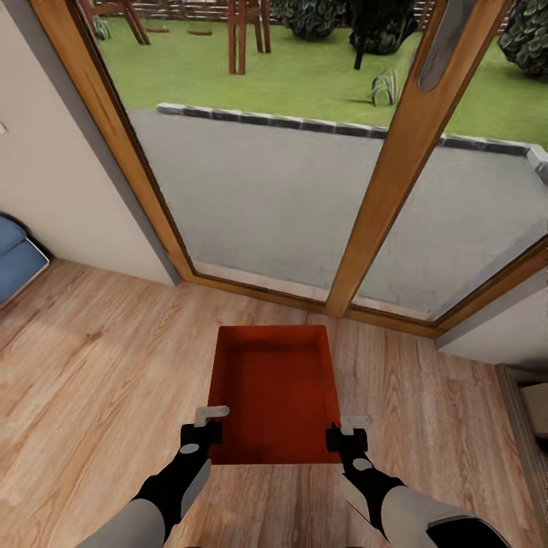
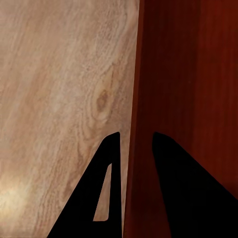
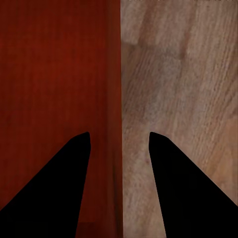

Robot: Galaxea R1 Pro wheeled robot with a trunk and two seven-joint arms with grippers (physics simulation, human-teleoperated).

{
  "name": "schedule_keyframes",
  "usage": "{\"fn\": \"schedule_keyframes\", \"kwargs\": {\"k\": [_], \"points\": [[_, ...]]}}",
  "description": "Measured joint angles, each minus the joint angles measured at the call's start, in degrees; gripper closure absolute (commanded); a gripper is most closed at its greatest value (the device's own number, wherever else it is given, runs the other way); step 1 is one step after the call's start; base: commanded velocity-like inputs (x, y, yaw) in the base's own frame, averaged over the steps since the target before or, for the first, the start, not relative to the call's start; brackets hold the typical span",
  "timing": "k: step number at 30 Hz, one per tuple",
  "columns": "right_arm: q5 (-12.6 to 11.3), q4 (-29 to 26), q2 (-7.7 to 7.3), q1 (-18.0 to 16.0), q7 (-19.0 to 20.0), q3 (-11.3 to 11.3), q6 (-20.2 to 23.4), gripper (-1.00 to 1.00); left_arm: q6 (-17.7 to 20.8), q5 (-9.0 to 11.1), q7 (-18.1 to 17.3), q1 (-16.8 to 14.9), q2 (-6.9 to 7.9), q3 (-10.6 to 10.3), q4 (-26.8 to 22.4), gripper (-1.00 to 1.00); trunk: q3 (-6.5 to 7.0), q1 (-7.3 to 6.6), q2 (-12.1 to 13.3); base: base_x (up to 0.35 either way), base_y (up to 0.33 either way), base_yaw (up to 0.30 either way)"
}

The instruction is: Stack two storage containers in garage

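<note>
One orange-red storage container (image 1: 274, 388) lies lengthwise on the light wood floor of the living room, right in front of me, open side up and empty. My left gripper (image 1: 212, 415) straddles its left wall near the near corner. In the left wrist view the left gripper (image 2: 136, 134) has its fingers close around that thin wall (image 2: 138, 74). My right gripper (image 1: 352, 421) straddles the right wall near the near corner. In the right wrist view the right gripper (image 3: 119, 133) stands wider, with a gap on each side of the wall (image 3: 115, 74).
Tall glass doors with a wooden frame (image 1: 380, 198) stand just beyond the container, with a grey patio and lawn outside. A blue sofa corner (image 1: 15, 255) sits at the left. A cream wall and a dark ledge (image 1: 525, 396) are at the right.
</note>
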Motion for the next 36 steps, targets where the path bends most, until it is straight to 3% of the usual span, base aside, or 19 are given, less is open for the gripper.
{"fn": "schedule_keyframes", "kwargs": {"k": [19,25,36], "points": [[0.0,0.2,-0.04,0.0,0.0,0.5,1.1,1.0,-0.1,0.4,0.0,0.0,-0.13,0.3,1.1,1.0,3.41,-4.17,7.6,0.0,0.0,0.0],[0.0,0.3,-0.05,0.1,0.1,1.3,3.2,1.0,-0.1,1.8,0.0,0.0,-0.15,0.3,3.1,1.0,4.49,-5.49,10.0,0.0,0.0,0.0],[0.0,0.4,-0.05,0.0,0.1,1.4,3.2,1.0,-0.1,2.1,0.0,0.0,-0.12,0.3,3.2,1.0,6.47,-7.91,14.4,0.0,0.0,0.0]]}}
